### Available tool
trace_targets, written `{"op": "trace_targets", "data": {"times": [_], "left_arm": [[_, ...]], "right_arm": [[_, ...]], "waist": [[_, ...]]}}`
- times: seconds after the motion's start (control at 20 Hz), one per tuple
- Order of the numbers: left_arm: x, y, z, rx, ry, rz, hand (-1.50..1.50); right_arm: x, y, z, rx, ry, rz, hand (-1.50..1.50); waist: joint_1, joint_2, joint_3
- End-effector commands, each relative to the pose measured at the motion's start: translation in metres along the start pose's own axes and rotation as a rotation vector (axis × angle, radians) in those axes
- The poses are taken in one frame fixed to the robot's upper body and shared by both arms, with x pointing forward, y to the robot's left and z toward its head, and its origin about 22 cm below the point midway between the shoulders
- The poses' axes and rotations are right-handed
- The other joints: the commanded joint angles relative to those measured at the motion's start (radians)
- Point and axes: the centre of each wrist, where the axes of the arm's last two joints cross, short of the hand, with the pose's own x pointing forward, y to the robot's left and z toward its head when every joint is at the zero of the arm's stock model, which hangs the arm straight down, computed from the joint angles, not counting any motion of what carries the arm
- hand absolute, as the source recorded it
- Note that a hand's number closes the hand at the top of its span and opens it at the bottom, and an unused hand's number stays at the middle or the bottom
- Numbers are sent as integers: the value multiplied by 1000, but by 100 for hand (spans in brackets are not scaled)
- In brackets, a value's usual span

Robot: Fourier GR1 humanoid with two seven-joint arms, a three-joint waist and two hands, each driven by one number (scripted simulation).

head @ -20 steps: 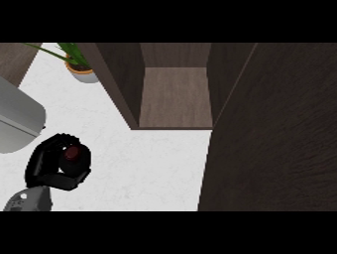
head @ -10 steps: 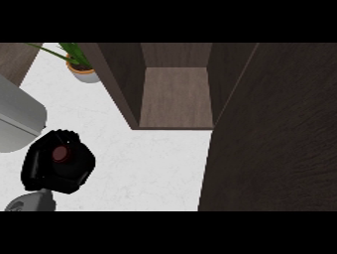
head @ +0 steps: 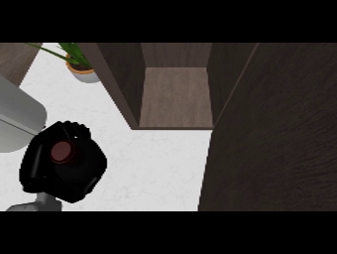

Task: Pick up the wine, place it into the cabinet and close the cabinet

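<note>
My left hand (head: 65,171) sits at the lower left of the frame, fingers curled around the wine bottle (head: 63,152), whose dark red top shows between them. The open cabinet (head: 175,96) stands at upper centre, its door (head: 281,134) filling the right. A potted plant (head: 80,67) sits upper left.

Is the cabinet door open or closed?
Open. The cabinet shows its bare inside shelf, and its dark door is swung out to the right.
</note>
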Motion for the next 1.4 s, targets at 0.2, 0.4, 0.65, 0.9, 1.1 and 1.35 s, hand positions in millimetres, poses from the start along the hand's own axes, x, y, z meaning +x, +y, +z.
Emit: {"op": "trace_targets", "data": {"times": [0.2,0.4,0.65,0.9,1.1,1.35], "left_arm": [[49,-65,-32,-85,32,40,150],[48,-84,-24,-76,11,65,150],[49,-136,-41,-92,5,67,150],[59,-164,-67,-89,12,77,150],[65,-162,-76,-59,-20,49,150],[67,-181,-107,-32,3,35,150]], "right_arm": [[19,4,20,41,-30,-47,-150],[16,-6,23,35,-27,-33,-150],[4,-2,19,14,-45,-40,-150],[7,-2,13,20,-46,-48,-150],[10,-8,24,19,-33,-43,-150],[13,-1,18,46,-51,-32,-150]], "waist": [[-8,-1,0],[-6,1,-1],[-12,2,0],[-13,3,-1],[-11,3,-1],[-15,4,-1]]}}
